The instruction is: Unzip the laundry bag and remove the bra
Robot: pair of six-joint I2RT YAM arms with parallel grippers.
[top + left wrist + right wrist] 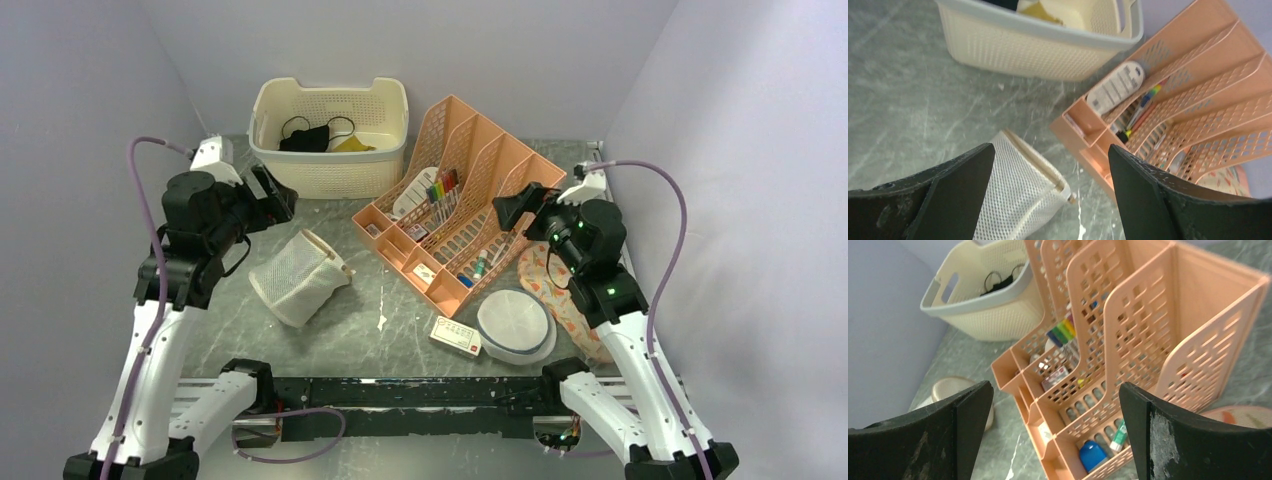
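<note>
Mesh laundry bag is seen lying on its side on the grey table, just left of the peach organiser, its tan-trimmed end turned toward the organiser. The left gripper is held above the bag, jaws spread wide, nothing gripped. The right gripper is likewise spread and empty, raised beside the organiser. The bra cannot be made out.

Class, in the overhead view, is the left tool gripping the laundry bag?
No, the left tool hangs open in the air, apart from the laundry bag, which lies on the table.
</note>
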